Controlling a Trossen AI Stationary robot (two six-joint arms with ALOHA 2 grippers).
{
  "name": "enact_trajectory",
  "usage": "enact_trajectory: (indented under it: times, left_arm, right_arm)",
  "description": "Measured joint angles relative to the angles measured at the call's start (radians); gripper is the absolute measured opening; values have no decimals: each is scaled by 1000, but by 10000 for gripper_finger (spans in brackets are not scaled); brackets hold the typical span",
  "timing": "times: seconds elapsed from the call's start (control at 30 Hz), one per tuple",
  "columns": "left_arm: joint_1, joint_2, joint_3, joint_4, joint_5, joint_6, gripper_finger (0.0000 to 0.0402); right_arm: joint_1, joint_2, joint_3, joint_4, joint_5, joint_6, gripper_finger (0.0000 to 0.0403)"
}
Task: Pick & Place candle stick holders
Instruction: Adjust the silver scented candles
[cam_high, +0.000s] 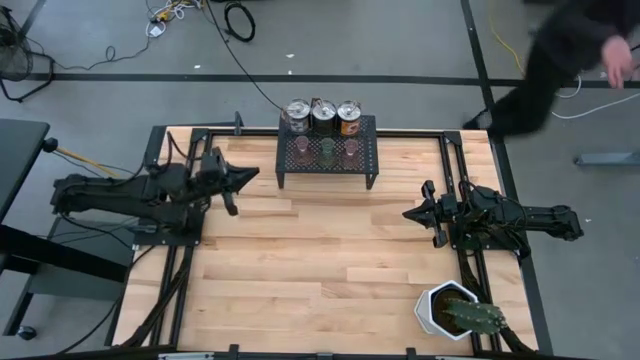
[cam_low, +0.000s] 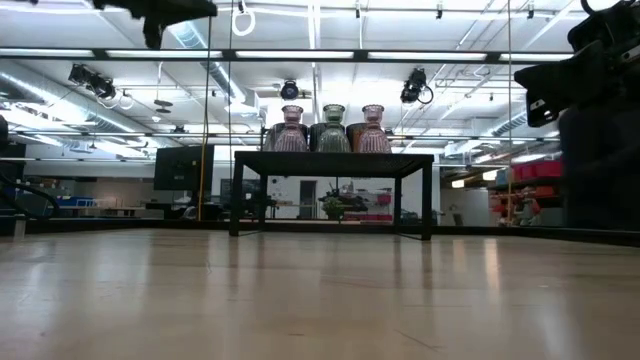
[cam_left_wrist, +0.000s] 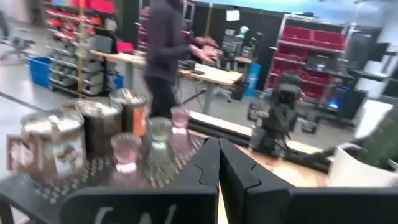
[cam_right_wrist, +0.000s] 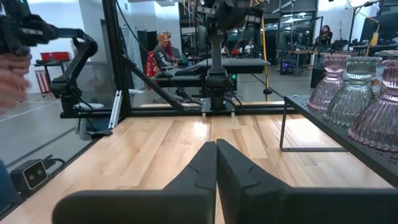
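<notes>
Three cans with silvery lids stand in a row along the far edge of a black mesh rack (cam_high: 365, 165). In front of them on the rack stand three small glass candle stick holders: a pink one (cam_high: 303, 150), an olive-green one (cam_high: 327, 150) and a second pink one (cam_high: 351, 150). My left gripper (cam_high: 250, 175) hovers shut, raised and level, just left of the rack. Its wrist view looks over the cans (cam_left_wrist: 53, 146) and candle stick holders. My right gripper (cam_high: 408, 213) rests shut at the table's right, pointing left. The glass candle stick holders show at the side of its wrist view.
A white hexagonal pot with a cactus (cam_high: 450, 310) stands at the near right corner. Bare wooden tabletop (cam_high: 320, 260) stretches between the arms and in front of the rack. A person (cam_high: 570, 60) moves on the floor beyond the far right corner.
</notes>
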Motion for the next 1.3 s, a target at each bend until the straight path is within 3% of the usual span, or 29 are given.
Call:
enact_trajectory:
  times: [0.17, 0.47, 0.97, 1.13, 1.3]
  left_arm:
    - [60, 92, 117, 1, -31, -47, 7]
    - [222, 219, 222, -57, -14, 62, 5]
    - [475, 393, 251, -175, 200, 90, 5]
    - [538, 461, 374, -308, 287, 123, 7]
    - [595, 534, 487, -419, 296, 193, 6]
  right_arm:
    - [0, 0, 0, 0, 0, 0, 9]
    - [0, 0, 0, 0, 0, 0, 9]
    - [0, 0, 0, 0, 0, 0, 9]
    - [0, 0, 0, 0, 0, 0, 9]
    - [0, 0, 0, 0, 0, 0, 9]
